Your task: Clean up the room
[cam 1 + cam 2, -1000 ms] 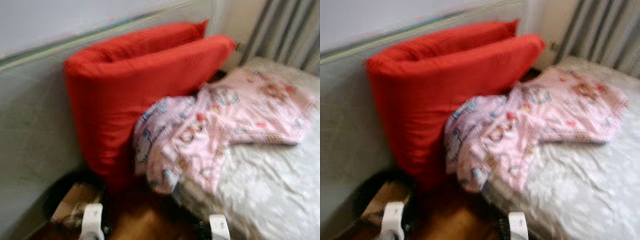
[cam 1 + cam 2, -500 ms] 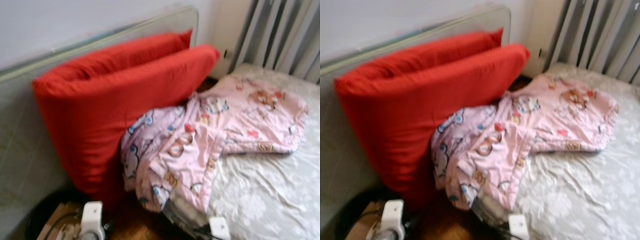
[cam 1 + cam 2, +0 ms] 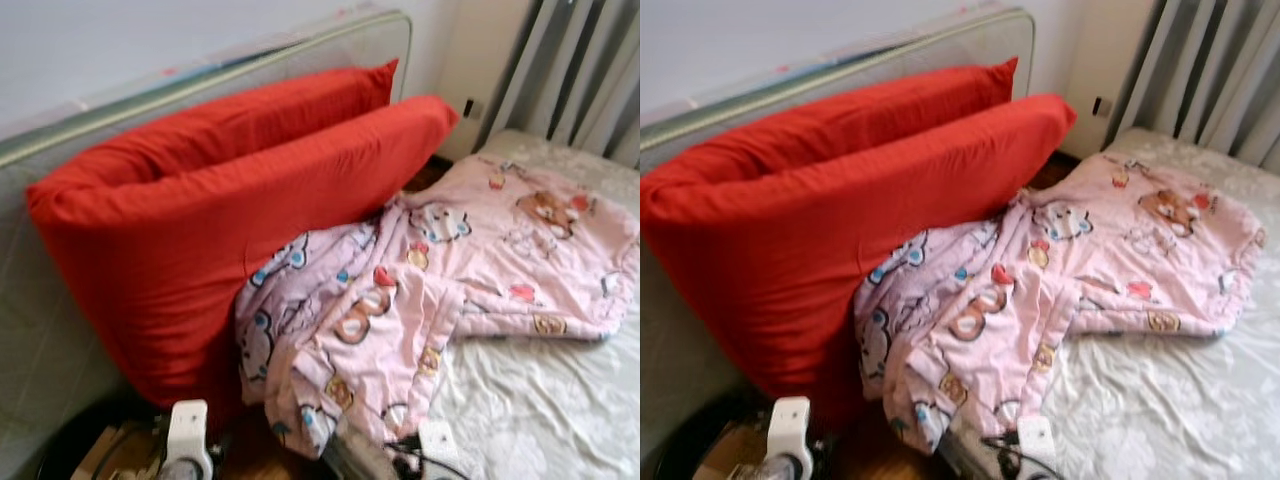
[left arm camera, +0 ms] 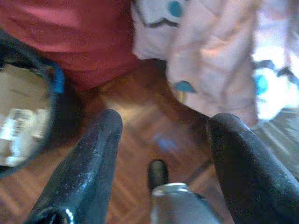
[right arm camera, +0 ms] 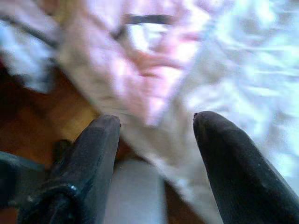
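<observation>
1. Left gripper point(image 4: 161, 135): two black fingers spread wide apart, nothing between them; it hangs over the brown wooden parquet floor point(image 4: 140, 135).
2. Right gripper point(image 5: 156, 140): fingers likewise parted and empty, above the near edge of the bed. View is blurred; contact with the cloth cannot be judged.
3. Pink cartoon-print blanket point(image 3: 420, 300): crumpled, centre to right of the head-camera frame, lying on the pale grey patterned bed sheet point(image 3: 530, 410), its lower-left corner spilling over the bed edge toward the floor.
4. One large red fabric cushion, folded over on itself: standing on edge at left of frame, leaning against a grey padded panel point(image 3: 40, 330); the blanket touches the cushion.
5. Dark round bin point(image 4: 28, 116) holding cardboard, possibly a box: lower left, below the cushion.
6. Grey pleated curtains point(image 3: 580, 70): upper right.
</observation>
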### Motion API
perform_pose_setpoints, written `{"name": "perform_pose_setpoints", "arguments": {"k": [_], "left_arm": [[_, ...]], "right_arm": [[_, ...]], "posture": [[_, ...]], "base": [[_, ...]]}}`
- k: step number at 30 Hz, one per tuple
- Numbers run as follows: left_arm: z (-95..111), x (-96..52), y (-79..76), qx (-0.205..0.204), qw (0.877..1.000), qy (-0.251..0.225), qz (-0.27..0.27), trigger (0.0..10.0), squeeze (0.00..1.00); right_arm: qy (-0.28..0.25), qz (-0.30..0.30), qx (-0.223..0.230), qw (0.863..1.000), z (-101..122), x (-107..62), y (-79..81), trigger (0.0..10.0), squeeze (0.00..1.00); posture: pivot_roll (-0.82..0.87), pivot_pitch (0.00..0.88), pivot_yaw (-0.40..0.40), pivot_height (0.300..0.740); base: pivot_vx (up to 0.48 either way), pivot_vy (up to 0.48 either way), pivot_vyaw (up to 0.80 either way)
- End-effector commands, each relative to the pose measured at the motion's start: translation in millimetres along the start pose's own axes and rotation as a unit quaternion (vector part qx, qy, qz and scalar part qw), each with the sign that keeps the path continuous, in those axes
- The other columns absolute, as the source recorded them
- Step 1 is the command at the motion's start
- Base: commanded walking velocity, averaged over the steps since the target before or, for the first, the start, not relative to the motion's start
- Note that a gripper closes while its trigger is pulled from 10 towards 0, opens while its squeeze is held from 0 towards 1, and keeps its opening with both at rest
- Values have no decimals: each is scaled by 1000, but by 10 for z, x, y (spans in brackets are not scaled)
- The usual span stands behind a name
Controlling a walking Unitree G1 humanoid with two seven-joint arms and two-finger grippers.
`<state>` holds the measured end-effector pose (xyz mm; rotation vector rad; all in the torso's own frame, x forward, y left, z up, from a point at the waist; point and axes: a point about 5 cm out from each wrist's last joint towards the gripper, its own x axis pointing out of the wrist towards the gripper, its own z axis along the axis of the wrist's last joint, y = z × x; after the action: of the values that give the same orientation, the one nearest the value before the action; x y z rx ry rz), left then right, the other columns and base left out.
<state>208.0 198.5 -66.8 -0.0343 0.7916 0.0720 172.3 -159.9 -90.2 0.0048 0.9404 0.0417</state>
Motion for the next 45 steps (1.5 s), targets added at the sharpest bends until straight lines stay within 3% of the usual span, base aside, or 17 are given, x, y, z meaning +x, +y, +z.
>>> {"name": "perform_pose_setpoints", "arguments": {"k": [1,16,23,33,41,45], "left_arm": [[-76,-26,78,0,1000,14,11,10000,0],[-83,-26,81,2,1000,18,12,10000,0],[-87,-27,84,4,1000,19,13,10000,0],[-85,-28,86,7,1000,19,14,10000,0],[-77,-29,88,12,1000,13,14,10000,0],[-71,-30,88,11,1000,8,12,10000,0]], "right_arm": [[5,7,11,1000,-21,4,91,10000,0],[-3,4,11,1000,110,43,217,10000,0],[3,-2,12,1000,56,31,194,10000,0],[6,-2,11,1000,47,30,195,10000,0],[2,-2,11,1000,53,30,194,10000,0],[3,-8,14,1000,19,15,87,10000,0]], "posture": [[-53,39,-24,740],[-54,42,-25,740],[-52,40,-25,740],[-51,35,-25,740],[-49,29,-23,740],[-49,24,-22,740]], "base": [[0,0,0],[0,0,0],[0,79,0],[0,264,-742],[0,0,0],[0,0,0]]}}
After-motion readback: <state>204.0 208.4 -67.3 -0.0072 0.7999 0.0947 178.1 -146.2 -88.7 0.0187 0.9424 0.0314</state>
